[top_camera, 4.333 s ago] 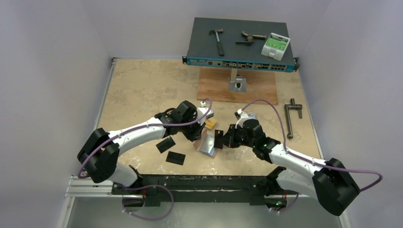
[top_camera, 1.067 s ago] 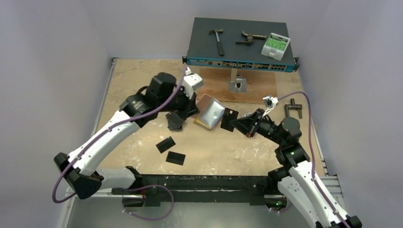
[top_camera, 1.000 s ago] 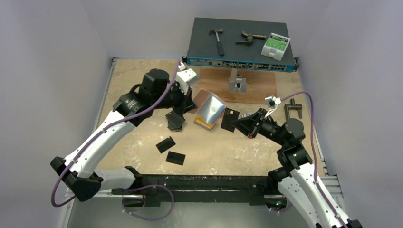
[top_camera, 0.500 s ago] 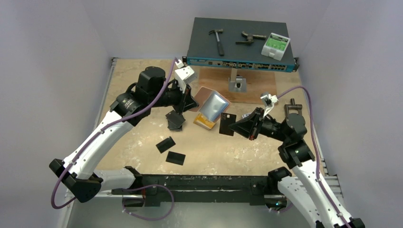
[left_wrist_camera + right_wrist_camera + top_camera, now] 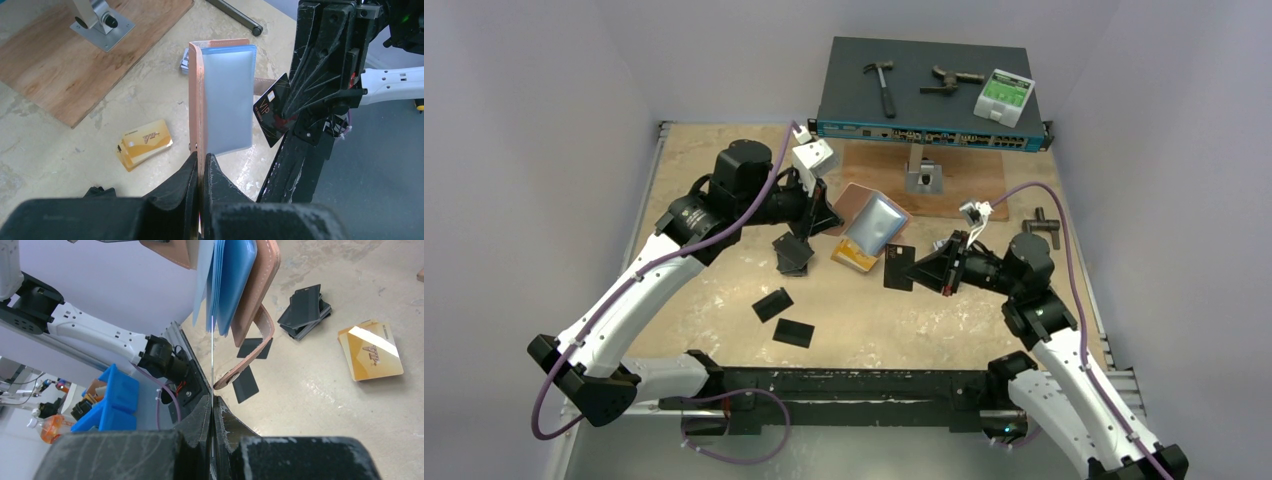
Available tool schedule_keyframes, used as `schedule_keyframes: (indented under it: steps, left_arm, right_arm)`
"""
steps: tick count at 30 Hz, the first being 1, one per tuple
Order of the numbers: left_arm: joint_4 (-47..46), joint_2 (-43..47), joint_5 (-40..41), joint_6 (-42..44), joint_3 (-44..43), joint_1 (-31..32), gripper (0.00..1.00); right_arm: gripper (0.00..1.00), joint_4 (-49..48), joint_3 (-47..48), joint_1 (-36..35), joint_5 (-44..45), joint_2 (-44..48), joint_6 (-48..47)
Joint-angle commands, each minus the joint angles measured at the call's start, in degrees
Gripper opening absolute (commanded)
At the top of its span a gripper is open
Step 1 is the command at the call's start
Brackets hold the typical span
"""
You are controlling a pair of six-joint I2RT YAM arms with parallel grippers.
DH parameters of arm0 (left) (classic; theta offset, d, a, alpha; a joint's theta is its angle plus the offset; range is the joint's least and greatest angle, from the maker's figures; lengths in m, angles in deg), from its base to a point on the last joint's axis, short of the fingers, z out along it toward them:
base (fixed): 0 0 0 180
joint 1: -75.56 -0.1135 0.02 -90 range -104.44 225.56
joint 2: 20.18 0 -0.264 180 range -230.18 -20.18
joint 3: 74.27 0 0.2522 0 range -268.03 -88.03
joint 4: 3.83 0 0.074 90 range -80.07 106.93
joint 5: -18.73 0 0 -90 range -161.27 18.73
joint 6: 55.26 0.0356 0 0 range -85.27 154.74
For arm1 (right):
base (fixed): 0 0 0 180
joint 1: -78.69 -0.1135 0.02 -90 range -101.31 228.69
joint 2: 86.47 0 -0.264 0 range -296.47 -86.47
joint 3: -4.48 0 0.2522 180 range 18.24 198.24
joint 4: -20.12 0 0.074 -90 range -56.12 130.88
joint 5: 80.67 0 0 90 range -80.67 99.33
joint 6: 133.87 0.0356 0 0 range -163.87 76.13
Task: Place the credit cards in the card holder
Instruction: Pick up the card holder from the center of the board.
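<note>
The salmon-pink card holder [image 5: 872,222] hangs open in the air, its bluish clear sleeves [image 5: 227,100] fanned out. My left gripper [image 5: 201,160] is shut on its pink cover edge. My right gripper [image 5: 213,402] is shut on a black credit card [image 5: 898,265], which shows edge-on in the right wrist view, its tip at the sleeves' lower edges [image 5: 212,325]. The holder's snap strap [image 5: 260,340] dangles. On the table lie a stack of gold cards [image 5: 854,258], a black stack [image 5: 792,252] and two single black cards [image 5: 772,303] [image 5: 793,332].
At the back stands a network switch [image 5: 929,95] carrying a hammer [image 5: 882,85], another tool [image 5: 952,78] and a green-white box [image 5: 1006,95]. A wooden board [image 5: 964,185] with a metal bracket [image 5: 921,178] lies before it. A metal handle [image 5: 1036,218] lies right.
My right gripper has carried the black card higher, beside the holder's sleeves. The left gripper has lifted the holder.
</note>
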Motion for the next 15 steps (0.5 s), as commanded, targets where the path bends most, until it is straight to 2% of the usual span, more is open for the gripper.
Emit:
schedule_keyframes:
  steps: [1,15]
  left_arm:
    - [-3.45,1.49,-1.68,-0.22,0.32,-0.03,0.00]
    - [-3.72,2.05,-1.23,-0.78,1.06,-0.02,0.00]
  right_arm:
    - [0.00,-1.03,-0.03,0.03,0.20,0.10,-0.85]
    - [0.00,-0.12,-0.25,0.10,-1.07,1.37,-1.56]
